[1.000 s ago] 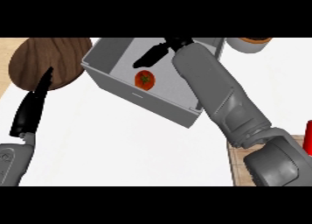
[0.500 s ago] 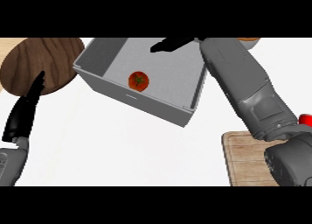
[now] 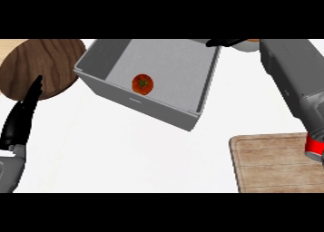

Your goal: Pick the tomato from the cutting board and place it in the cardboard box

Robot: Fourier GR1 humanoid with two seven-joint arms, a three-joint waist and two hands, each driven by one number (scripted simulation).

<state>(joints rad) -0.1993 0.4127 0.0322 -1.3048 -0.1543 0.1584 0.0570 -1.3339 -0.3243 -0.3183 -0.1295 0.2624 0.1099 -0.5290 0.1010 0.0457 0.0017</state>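
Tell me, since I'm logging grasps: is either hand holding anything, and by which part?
Nothing is held. The tomato lies free in the box; the left hand is open, the right hand shows nothing in it.

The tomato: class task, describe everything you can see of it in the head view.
The tomato is small, round and red-orange with a dark green stem patch facing up. It looks whole and smooth. It lies on the grey floor of the open box, near the wall closest to the camera, left of the middle. Nothing but the floor appears to touch it; neither hand is on it.
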